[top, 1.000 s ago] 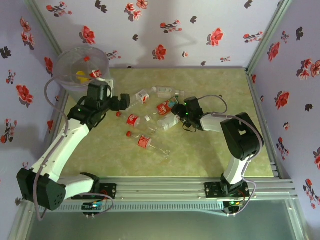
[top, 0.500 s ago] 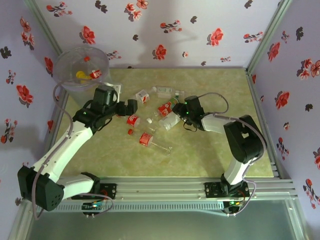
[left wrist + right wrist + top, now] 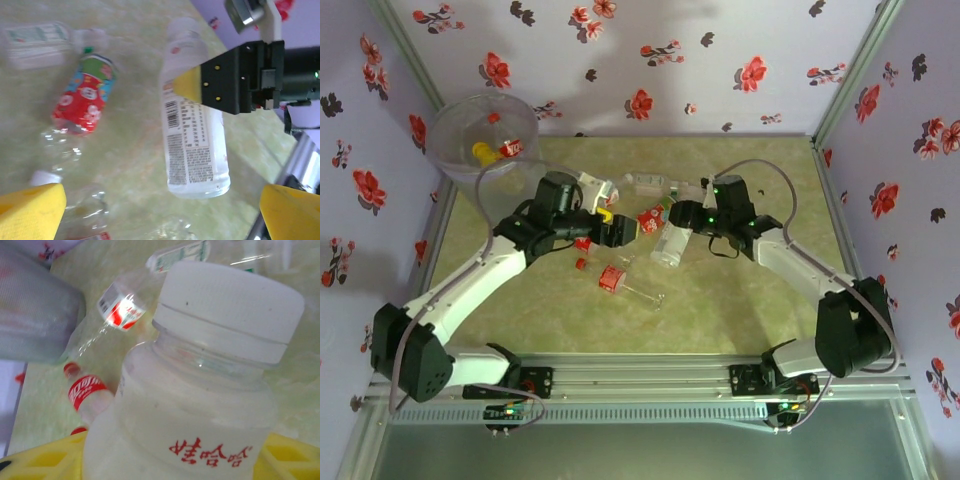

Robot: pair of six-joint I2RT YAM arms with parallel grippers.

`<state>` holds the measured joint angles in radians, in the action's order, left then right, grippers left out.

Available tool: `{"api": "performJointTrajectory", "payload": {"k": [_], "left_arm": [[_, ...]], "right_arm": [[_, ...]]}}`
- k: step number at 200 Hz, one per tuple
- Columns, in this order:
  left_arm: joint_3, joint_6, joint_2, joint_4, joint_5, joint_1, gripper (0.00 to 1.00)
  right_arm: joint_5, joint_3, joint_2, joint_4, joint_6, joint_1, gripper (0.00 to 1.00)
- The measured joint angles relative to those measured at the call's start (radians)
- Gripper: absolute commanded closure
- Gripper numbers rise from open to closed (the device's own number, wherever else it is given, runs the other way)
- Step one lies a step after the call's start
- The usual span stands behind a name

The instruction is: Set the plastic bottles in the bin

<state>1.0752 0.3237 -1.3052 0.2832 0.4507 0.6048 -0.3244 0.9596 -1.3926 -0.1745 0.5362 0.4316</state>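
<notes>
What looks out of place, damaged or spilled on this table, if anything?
Nothing has spilled. One clear plastic bottle with a white cap, lying beside the red-labelled plastic bottle mid-table, looks crumpled. Otherwise the scene is ordinary: the right end effector grips a pale white-capped bottle.

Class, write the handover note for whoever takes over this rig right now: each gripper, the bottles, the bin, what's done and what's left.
Left gripper: open, empty, over the loose bottles.
Right gripper: fingers shut on the white-capped bottle at mid-table.
Bin: far left corner, with a yellow bottle and a red-labelled bottle already inside.
Left to do: bin the held bottle, then the others lying on the table.
</notes>
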Motion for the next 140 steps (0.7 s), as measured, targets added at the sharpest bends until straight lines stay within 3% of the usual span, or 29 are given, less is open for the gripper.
{"api": "performJointTrajectory", "payload": {"k": [61,140], "left_arm": [[-0.064,0.095,-0.102,-0.242,0.149,0.077,0.00],[-0.079,0.200,-0.219,-0.414,0.187,0.113,0.00]], "right_arm": [[-0.079,0.032,0.052,-0.048,-0.100,0.020,0.53],[-0.147,0.032,0.017,0.120,-0.050,0.060,0.53]]}}
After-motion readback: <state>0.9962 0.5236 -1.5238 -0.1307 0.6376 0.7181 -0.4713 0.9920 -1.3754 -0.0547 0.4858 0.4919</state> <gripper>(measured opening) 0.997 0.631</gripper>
